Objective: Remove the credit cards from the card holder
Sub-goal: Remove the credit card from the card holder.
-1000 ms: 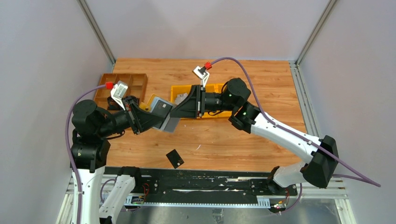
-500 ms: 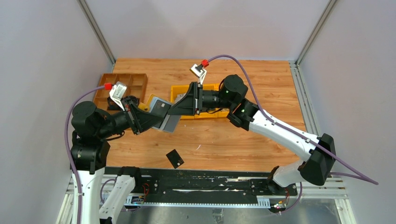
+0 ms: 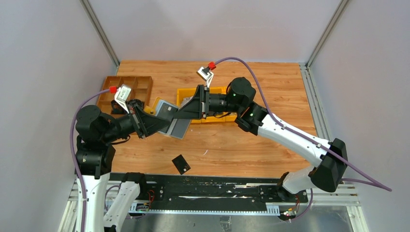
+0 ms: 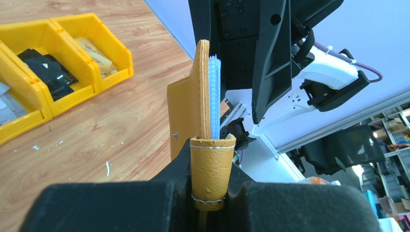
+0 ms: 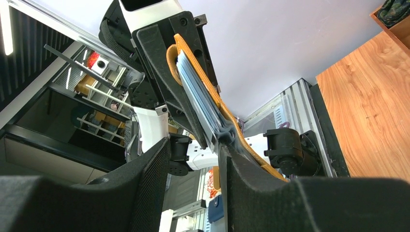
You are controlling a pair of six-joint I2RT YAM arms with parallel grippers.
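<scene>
1. Currently the left jaws, on the left arm (image 3: 104, 128), are clamped tight on the folded end of the card holder (image 4: 200, 96). They hold it in mid-air above the bench (image 3: 217, 145), between the two arms.
2. My read on why: the holder's open side faces the right arm (image 3: 290, 137). With the fold anchored, a card can be pulled straight out without dragging the holder along.
3. The credit cards (image 4: 214, 96) show edge-on as a pale stack, seated inside the holder against the mustard flap.
4. The right jaws are roughly half open and hold nothing. They straddle the holder's free edge. One finger sits close beside the stack and there's a clear gap on the other side. Can't tell if that near finger touches.
5. One black card (image 3: 181, 164) lies flat on the bench near the front edge, well apart from the holder. Looks like one is already out and the rest are pending.
6. Versus a second ago:
   - The right wrist has crept slightly left, toward the holder.
   - The right jaws' gap is about the same, with no closure.
   - The left arm, the holder and the loose card are essentially unmoved.
</scene>
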